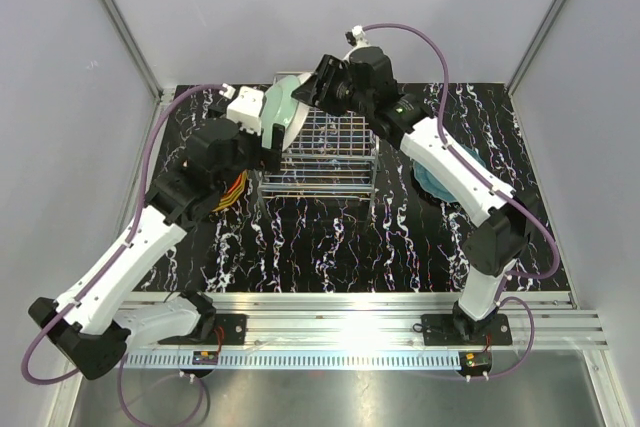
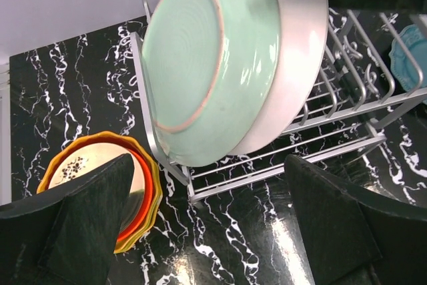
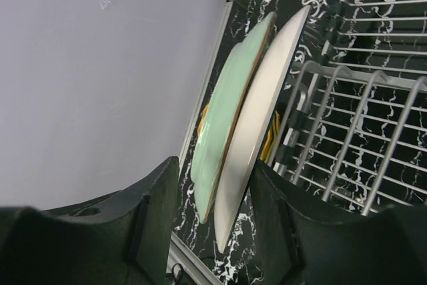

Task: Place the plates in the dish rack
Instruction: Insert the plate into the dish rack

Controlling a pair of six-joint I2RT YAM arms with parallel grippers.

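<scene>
**A:** Which step is judged to be in hand?

**B:** Seating. A cream round plate (image 3: 265,105) is stood on edge against a pale mint green round plate (image 2: 213,58). Both are leaned in the end slots of the rectangular chrome wire dish rack (image 2: 347,115). From above, that is the rack's 9 o'clock end.

**A:** How is the right end effector (image 3: 215,168) set?

**B:** Its jaws are parted astride both rims. A gap is seen beside the mint plate, so no firm hold is judged.

**A:** And the left end effector (image 2: 208,161)?

**B:** It is spread wide with nothing held. It is hung over the black white-veined worktop (image 1: 300,237) by the rack's near corner.

**A:** What is left to load?

**B:** A stack of wavy-rimmed plates, orange and red-orange under a pale dotted one (image 2: 143,191), is seen at the rack's 8 o'clock. A teal plate (image 2: 408,51) is seen at 3 o'clock.

**A:** What is called for next?

**B:** The right end effector should be drawn straight up off the rims, so neither plate is tipped. A rim of the stack's top plate should then be pinched.
</scene>
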